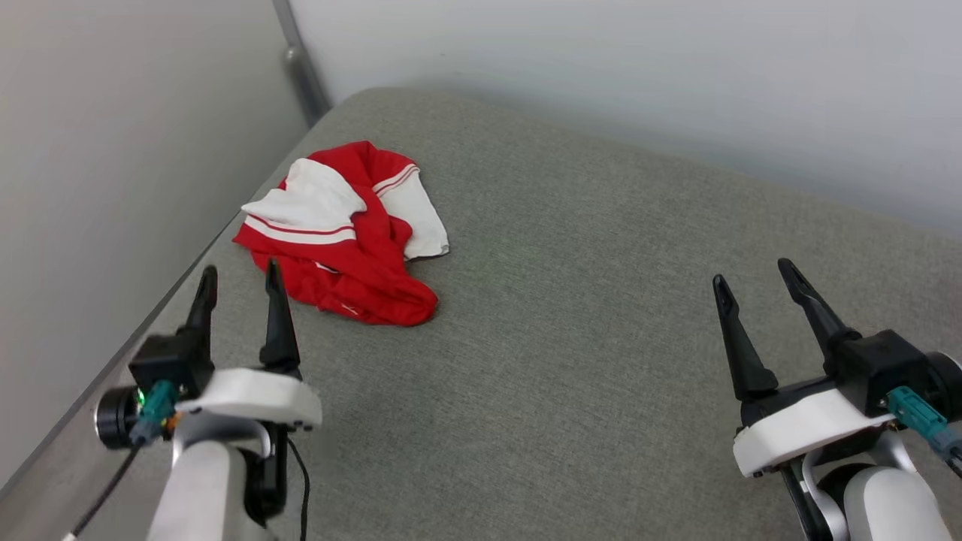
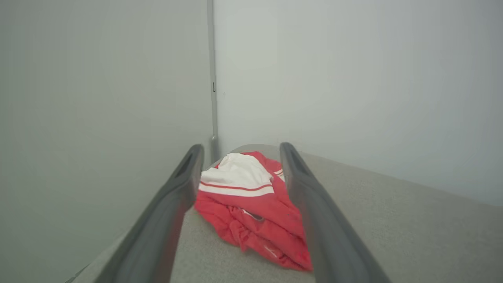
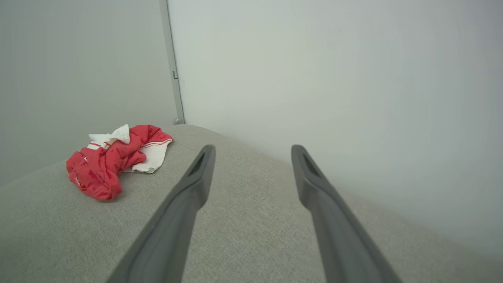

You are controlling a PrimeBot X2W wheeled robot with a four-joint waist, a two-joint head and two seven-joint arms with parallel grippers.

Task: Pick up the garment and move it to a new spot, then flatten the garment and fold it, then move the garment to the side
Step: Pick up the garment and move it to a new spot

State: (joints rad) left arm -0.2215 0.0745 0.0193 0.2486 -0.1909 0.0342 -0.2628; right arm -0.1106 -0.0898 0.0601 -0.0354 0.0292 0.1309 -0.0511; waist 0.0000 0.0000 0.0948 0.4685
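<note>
The garment lay crumpled at the gray surface's far left corner, just ahead of the left gripper, jaws spread and empty. The right gripper hovered well apart to the right, likewise wide and holding nothing.

**Garment crumpled near far-left corner**

We see the garment bunched in a loose heap, neither flattened nor folded. It lies on the grey fabric surface, close to the far-left corner and the left edge. The red body fabric is wrinkled and rolled up at the near end. One white sleeve lies on top and another spills to the right, both with red-and-white striped trim.
</note>
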